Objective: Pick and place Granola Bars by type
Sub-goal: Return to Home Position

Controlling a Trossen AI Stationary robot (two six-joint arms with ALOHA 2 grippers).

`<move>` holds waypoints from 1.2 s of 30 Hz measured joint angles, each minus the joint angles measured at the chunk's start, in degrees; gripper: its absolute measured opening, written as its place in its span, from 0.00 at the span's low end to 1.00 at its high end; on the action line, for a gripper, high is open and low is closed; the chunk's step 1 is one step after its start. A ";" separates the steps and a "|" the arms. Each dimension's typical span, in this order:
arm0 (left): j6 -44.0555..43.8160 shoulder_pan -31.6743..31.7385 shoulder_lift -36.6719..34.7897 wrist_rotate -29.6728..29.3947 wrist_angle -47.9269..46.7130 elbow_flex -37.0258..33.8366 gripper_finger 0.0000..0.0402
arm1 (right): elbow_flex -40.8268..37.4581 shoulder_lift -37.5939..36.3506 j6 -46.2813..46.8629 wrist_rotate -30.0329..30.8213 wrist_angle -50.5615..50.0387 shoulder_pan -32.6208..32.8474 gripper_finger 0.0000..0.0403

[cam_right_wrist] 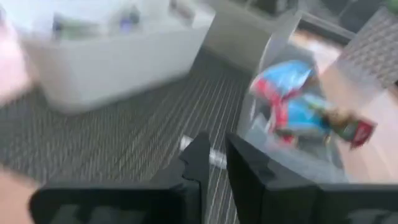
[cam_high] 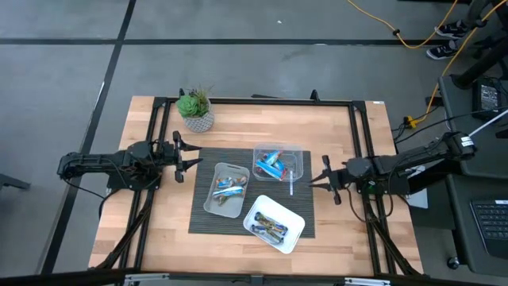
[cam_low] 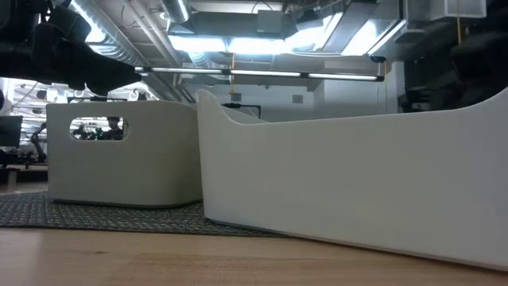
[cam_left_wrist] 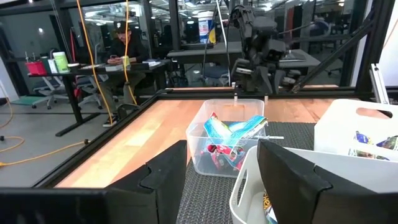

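Legible text, labels, brands, numbers: none; print on the granola bar wrappers [cam_left_wrist: 231, 132] is too small to read.

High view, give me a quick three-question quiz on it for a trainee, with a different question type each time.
1. How many bins hold granola bars?
2. True or false: the left gripper holds a granola bar.
3. Of the grey bin, clear bin and white bin, which is nearest the right gripper? A grey, B clear, C white.
Key: 1 three; 2 false; 3 B.
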 joint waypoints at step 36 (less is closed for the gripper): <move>0.00 0.00 0.02 0.02 -0.04 0.02 0.47 | 0.00 -36.98 -2.41 -1.99 -15.08 -10.99 0.14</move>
